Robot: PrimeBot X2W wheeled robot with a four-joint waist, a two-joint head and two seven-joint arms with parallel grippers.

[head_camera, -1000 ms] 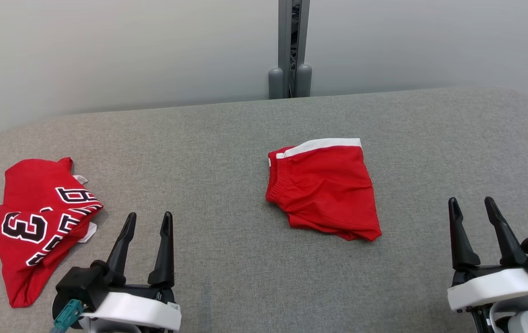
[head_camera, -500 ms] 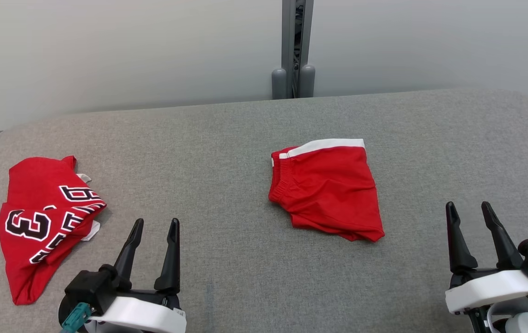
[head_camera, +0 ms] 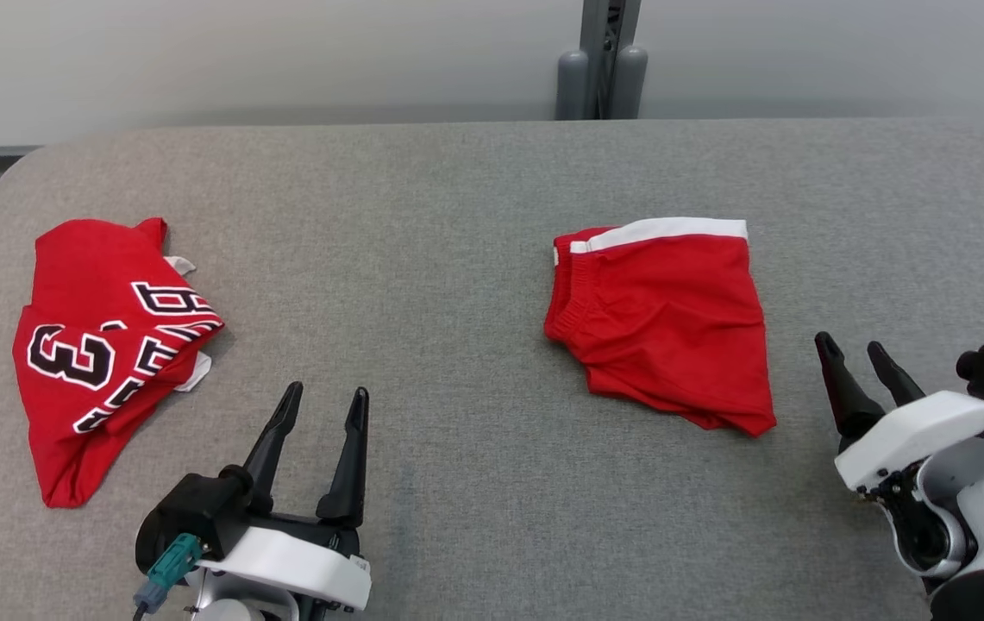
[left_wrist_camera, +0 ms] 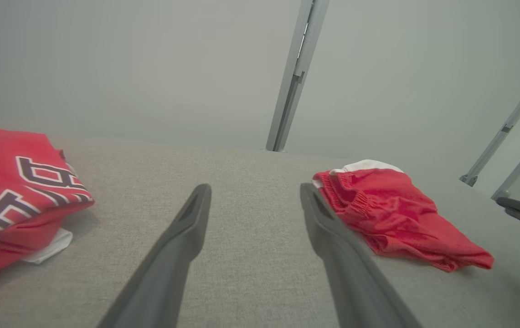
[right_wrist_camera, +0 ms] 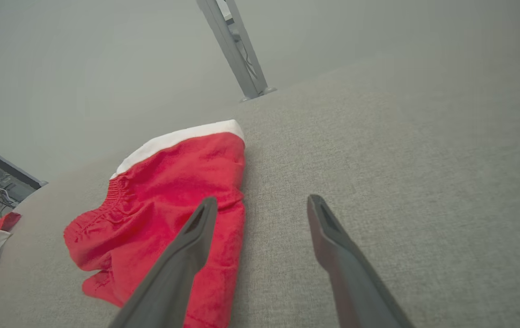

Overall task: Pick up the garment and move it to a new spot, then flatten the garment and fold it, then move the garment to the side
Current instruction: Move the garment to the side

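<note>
The view has dipped and the right claw (head_camera: 847, 343) has turned in toward the shorts (head_camera: 664, 319); it and the left claw (head_camera: 327, 391) both stand apart, empty. The shorts lie rumpled in the middle of the surface (head_camera: 457, 216), a jersey (head_camera: 103, 345) crumpled at its left; flattening and folding them still remain

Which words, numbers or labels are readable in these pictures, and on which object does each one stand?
"3": a black-and-white digit, on the red jersey.
Other black-and-white letters on the jersey: cut off by folds, not readable.
Red shorts: no text visible.
</note>
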